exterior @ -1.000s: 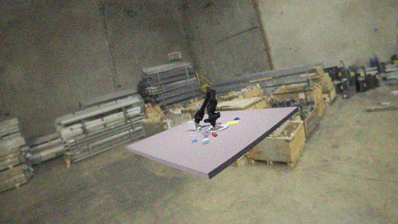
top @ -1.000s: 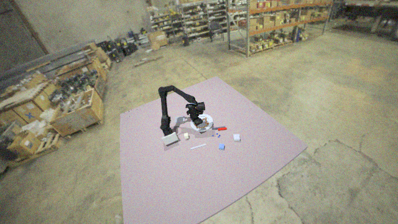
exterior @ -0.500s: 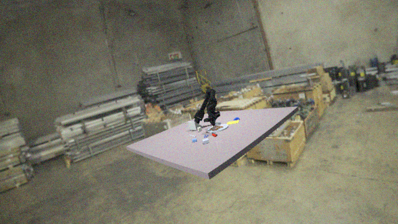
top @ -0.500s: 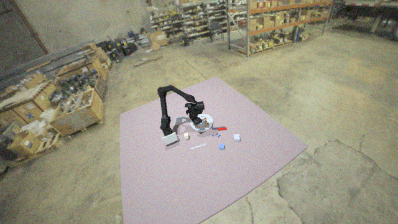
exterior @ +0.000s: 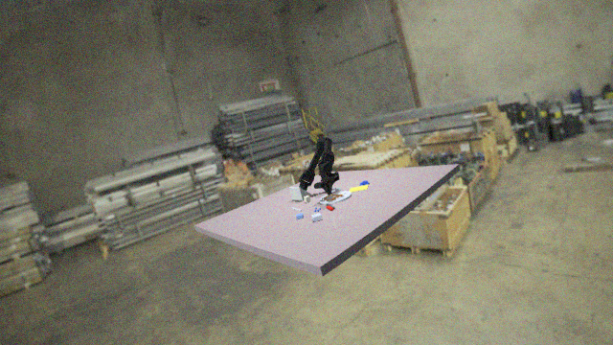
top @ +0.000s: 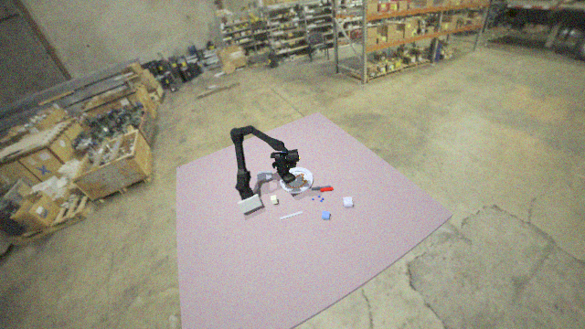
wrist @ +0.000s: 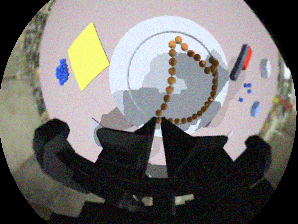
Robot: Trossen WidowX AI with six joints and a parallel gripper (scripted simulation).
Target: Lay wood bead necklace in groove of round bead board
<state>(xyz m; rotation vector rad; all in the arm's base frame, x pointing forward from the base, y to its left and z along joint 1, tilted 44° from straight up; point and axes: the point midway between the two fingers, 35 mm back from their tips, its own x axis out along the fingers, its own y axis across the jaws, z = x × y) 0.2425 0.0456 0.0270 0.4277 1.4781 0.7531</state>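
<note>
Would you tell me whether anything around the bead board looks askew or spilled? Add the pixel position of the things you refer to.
The bead necklace [wrist: 171,80] looks askew: one stretch cuts across the inside of the round board [wrist: 120,75] instead of following its groove. Separately, a few blue beads [wrist: 249,91] [top: 321,198] lie scattered near the red-handled tool [wrist: 247,57] [top: 326,189], possibly spilled.

From my feed, the black arm [exterior: 322,155] bends down over the white round board [exterior: 343,196] on the pink bench [exterior: 287,240]. I see a yellow sheet [exterior: 358,188] near the board, with a blue item [exterior: 365,183] just beyond it.
</note>
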